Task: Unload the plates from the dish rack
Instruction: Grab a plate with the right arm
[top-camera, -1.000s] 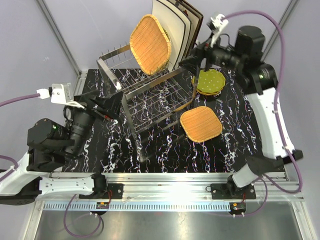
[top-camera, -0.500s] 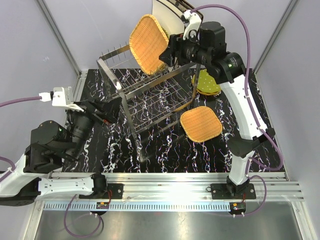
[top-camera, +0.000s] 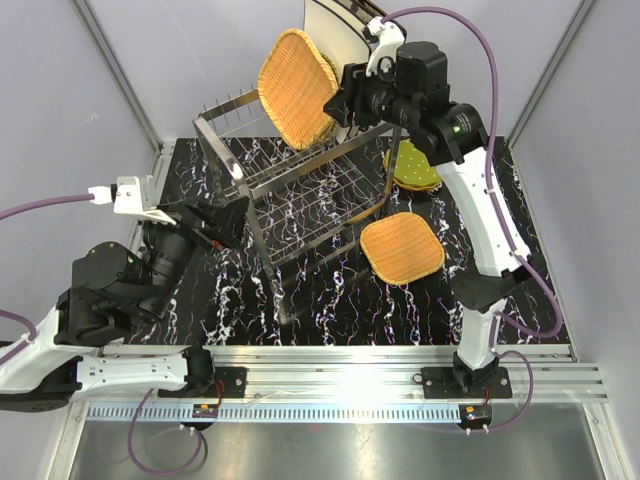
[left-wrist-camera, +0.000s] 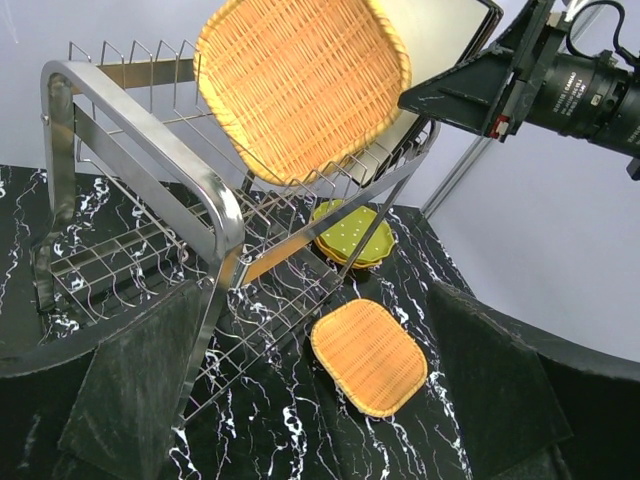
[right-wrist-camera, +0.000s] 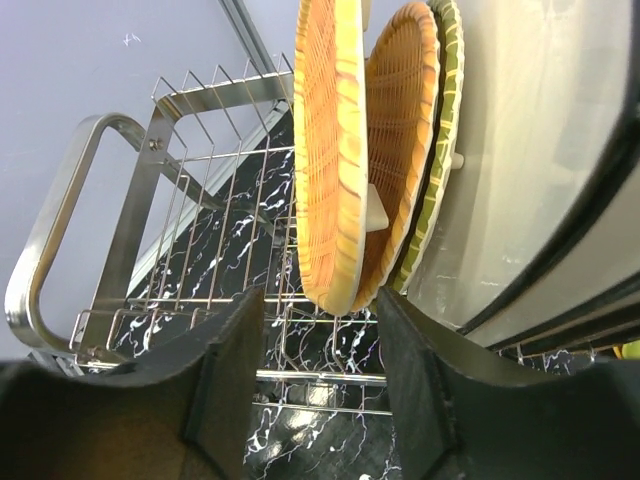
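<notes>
**Upper centre: right gripper (right-wrist-camera: 320, 305) at the rack (top-camera: 300, 190)**

Mid-frame, the rack holds cream plates (top-camera: 335, 25) and a wicker plate (top-camera: 297, 85). Right jaws stand half-open astride its lower edge, gripping nothing. Left gripper (left-wrist-camera: 315, 310), lower left, gapes empty.

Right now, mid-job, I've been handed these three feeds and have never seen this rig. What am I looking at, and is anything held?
Two robot arms are bolted at the near edge of a table, each ending in a two-finger gripper. The top view looks down from behind them; the other two come from wrist cameras. The chrome dish rack holds an upright wicker plate with more plates behind it, rearmost a cream plate. On the table lie a second wicker plate and green dotted plates. The right gripper is open, fingers lined up either side of the upright plate's rim, not gripping yet. The left gripper is open and empty, near the rack.
</notes>
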